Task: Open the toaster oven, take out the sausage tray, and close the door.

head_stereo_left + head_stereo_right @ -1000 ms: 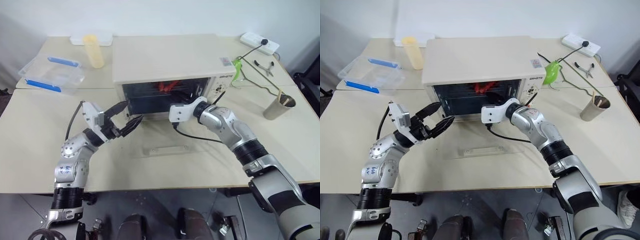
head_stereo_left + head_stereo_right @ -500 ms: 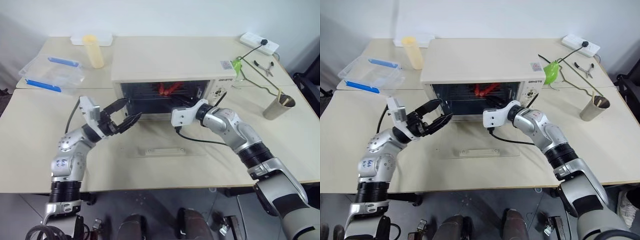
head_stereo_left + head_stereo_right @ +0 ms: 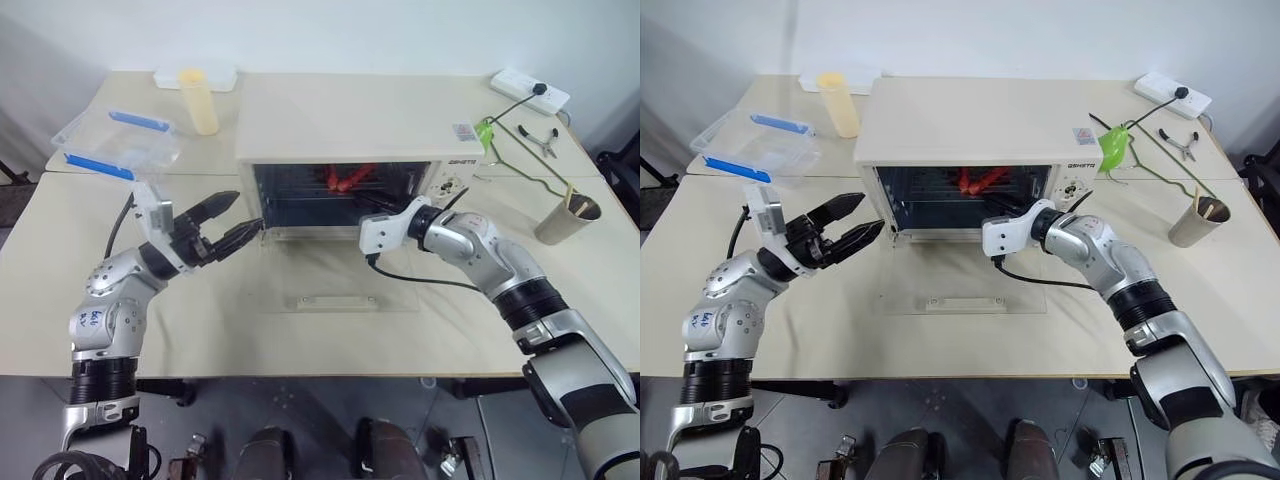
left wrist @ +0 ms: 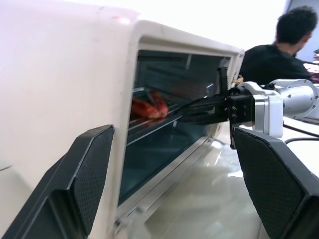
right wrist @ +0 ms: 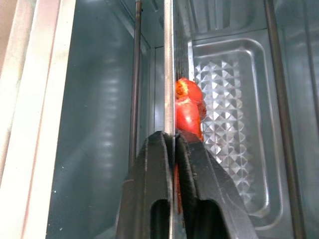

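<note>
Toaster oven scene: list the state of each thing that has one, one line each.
toaster oven: open, interior exposed
door: folded down flat on the table
sausage tray: inside the oven, rim pinched
right end effector: shut on the sausage tray
left end effector: open, holding nothing
clear plastic box: lid on

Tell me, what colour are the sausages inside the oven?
The sausages are bright red, best seen in the right wrist view.

1 toaster oven, 2 cups, 1 clear box, 1 power strip.
</note>
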